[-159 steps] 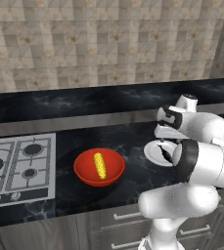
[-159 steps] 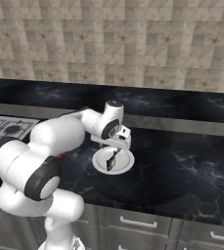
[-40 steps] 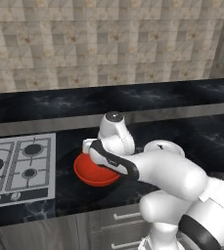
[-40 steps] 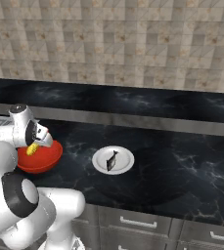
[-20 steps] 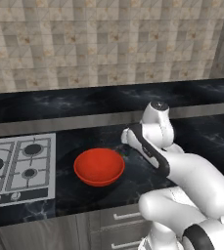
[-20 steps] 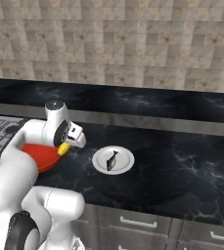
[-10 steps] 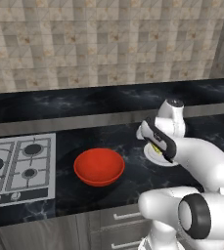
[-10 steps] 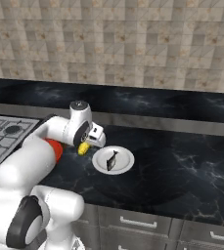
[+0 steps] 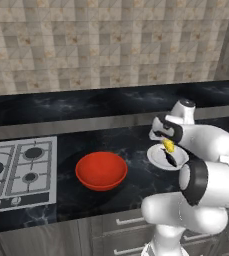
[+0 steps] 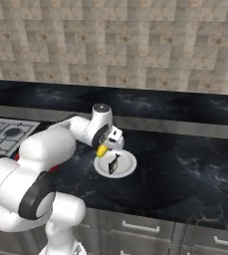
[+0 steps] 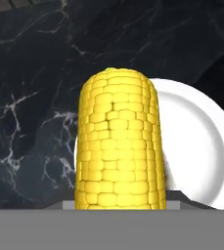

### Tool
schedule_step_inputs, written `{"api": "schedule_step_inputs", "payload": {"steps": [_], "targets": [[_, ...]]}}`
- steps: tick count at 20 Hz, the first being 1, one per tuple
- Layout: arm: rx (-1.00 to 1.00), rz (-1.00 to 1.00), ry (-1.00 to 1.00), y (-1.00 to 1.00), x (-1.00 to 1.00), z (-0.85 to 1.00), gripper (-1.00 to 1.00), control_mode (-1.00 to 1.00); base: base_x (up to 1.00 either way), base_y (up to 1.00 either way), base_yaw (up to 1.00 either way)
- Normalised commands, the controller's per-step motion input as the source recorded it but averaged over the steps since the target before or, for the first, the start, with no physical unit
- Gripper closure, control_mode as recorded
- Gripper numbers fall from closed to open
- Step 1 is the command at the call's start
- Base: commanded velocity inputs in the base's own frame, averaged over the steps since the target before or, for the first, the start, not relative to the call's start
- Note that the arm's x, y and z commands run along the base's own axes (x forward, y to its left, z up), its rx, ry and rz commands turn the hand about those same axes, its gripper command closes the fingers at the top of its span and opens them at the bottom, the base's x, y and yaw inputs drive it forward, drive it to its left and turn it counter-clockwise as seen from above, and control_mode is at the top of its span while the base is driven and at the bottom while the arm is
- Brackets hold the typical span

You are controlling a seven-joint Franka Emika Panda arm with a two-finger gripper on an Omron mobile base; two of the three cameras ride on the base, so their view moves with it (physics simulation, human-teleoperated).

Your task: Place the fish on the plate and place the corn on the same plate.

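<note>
The yellow corn (image 11: 117, 141) fills the middle of the hand view, held upright in my gripper (image 10: 104, 148), which is shut on it. It hangs just over the left rim of the white plate (image 10: 128, 166) on the black counter. The corn (image 9: 169, 145) shows as a yellow spot under the hand, above the plate (image 9: 158, 159). The dark fish (image 10: 113, 164) lies on the plate, right of the corn (image 10: 101, 150). The fish (image 9: 172, 159) is clear of the arm in the left base view.
An empty red bowl (image 9: 101, 170) stands on the counter left of the plate. The gas hob (image 9: 17, 171) lies further left. A tiled wall closes the back of the counter. My arm (image 10: 56, 139) stretches over the counter from the left.
The gripper lifted the corn out of the red bowl and carried it rightwards to the plate's rim. The fish has stayed on the plate.
</note>
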Motion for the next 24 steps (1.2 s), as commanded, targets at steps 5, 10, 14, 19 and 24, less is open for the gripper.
{"api": "schedule_step_inputs", "payload": {"steps": [5, 10, 14, 19, 24], "targets": [[0.00, 0.00, 0.00, -0.14, 0.19, -0.39, 1.00, -1.00, 0.00, 0.00, 0.00], [0.00, 0.00, 0.00, 0.00, 0.24, -0.44, 1.00, -1.00, 0.00, 0.00, 0.00], [0.00, 0.00, 0.00, 0.00, 0.04, -0.36, 1.00, -1.00, 0.00, 0.00, 0.00], [0.00, 0.00, 0.00, 0.00, 0.06, -0.35, 1.00, -1.00, 0.00, 0.00, 0.00], [0.00, 0.00, 0.00, 0.00, 0.13, -0.30, 1.00, -1.00, 0.00, 0.00, 0.00]]}}
